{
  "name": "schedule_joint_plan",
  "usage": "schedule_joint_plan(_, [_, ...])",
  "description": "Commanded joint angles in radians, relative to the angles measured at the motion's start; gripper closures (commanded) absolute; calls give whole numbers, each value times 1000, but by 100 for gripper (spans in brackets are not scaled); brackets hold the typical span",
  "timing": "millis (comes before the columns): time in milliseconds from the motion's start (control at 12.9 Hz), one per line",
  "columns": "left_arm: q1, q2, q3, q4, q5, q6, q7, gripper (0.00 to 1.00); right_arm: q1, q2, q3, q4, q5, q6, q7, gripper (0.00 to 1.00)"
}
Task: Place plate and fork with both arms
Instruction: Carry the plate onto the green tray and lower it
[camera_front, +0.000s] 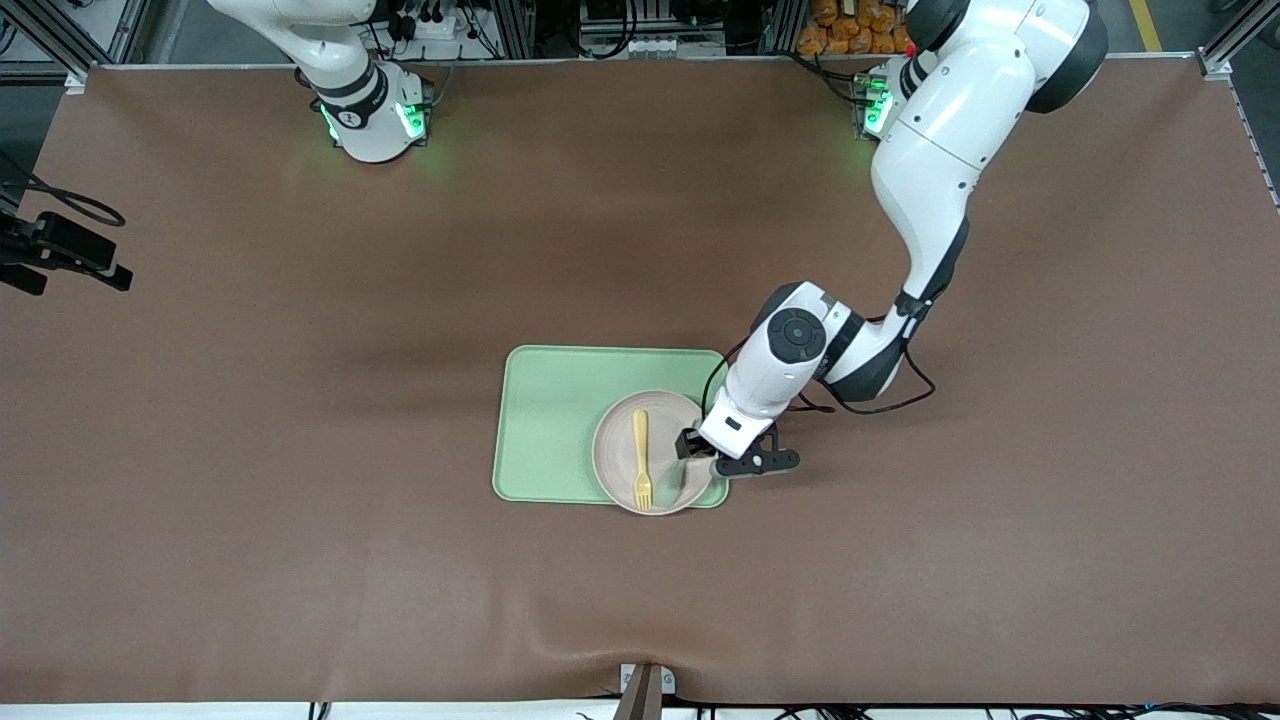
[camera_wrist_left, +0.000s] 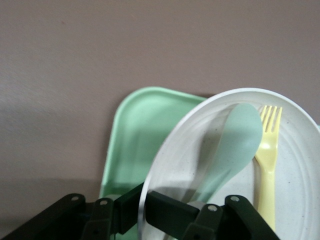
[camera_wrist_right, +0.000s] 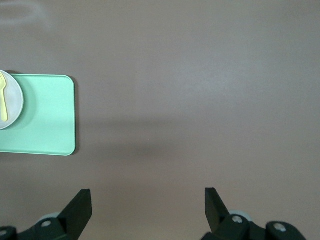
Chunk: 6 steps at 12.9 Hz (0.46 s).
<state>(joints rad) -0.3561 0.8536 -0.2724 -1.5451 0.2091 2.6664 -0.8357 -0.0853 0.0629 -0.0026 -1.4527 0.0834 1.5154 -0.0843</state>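
left wrist view: left tool (camera_wrist_left: 170, 215) pinches the rim of the matte round plate, a smooth grey-green spoon (camera_wrist_left: 232, 150) lying on it; right tool (camera_wrist_right: 147, 210) open.

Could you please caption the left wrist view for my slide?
Shut left gripper holds rim of round cream plate with pale grey-green spoon beside small yellow plastic fork.

A brown table (camera_front: 300, 400) carries a light-green tray (camera_front: 550, 420), lying midway along it and toward the front camera's edge.
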Motion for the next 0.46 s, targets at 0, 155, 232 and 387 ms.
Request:
schedule_joint_plan(0, [-34, -18, 12, -10, 23, -2, -43, 100, -27, -6, 16, -3, 18, -6, -14, 0])
schedule_joint_plan(155, [-41, -15, 13, -16, 23, -2, -51, 100, -22, -3, 16, -2, 18, -4, -12, 0])
schedule_joint_plan(232, [-44, -13, 13, -16, 24, -2, -51, 100, -16, 6, 16, 1, 18, -4, -11, 0])
schedule_joint_plan(387, [-44, -10, 13, -15, 24, -2, -49, 100, 2, 9, 21, 2, 16, -4, -11, 0])
